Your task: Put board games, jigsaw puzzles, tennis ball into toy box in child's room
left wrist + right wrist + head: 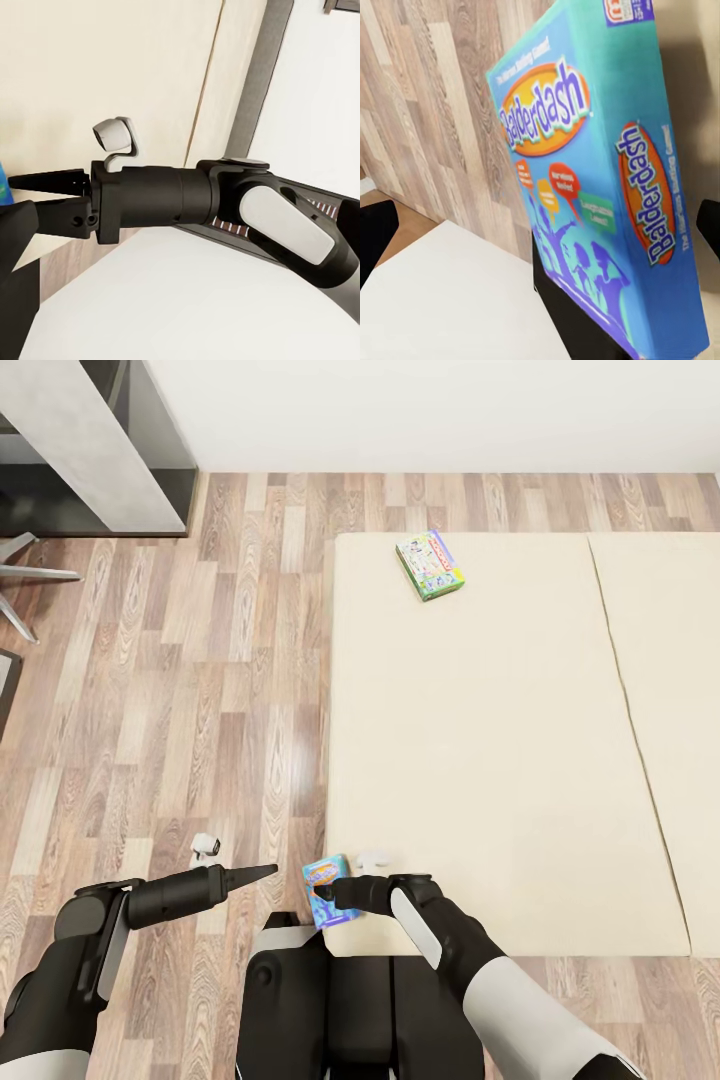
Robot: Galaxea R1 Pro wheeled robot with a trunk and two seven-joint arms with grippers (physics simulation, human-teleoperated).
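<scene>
Balderdash lettering marks the small blue board game (600,187), which sits between the right gripper's open fingers at the near corner of the bed (500,760), over the mattress edge where it meets the wood-plank floor (180,710). In the right wrist view the box stands on edge, tilted, with a dark finger (577,322) at each side of the view, so the right fingers are wide open around the box. Farther up the beige mattress, near its far left corner, lies the Monopoly board game (430,565), flat, with a green edge and a pale top, well apart from the blue box. The left gripper (262,873) reaches out above the floor just beside the blue box, pointing toward it; its fingers are wide open and hold nothing. The left wrist view looks across at the right arm (225,202) with the mattress behind it. At the far left of the head view a grey cabinet (90,440) stands against the white wall (450,410).
</scene>
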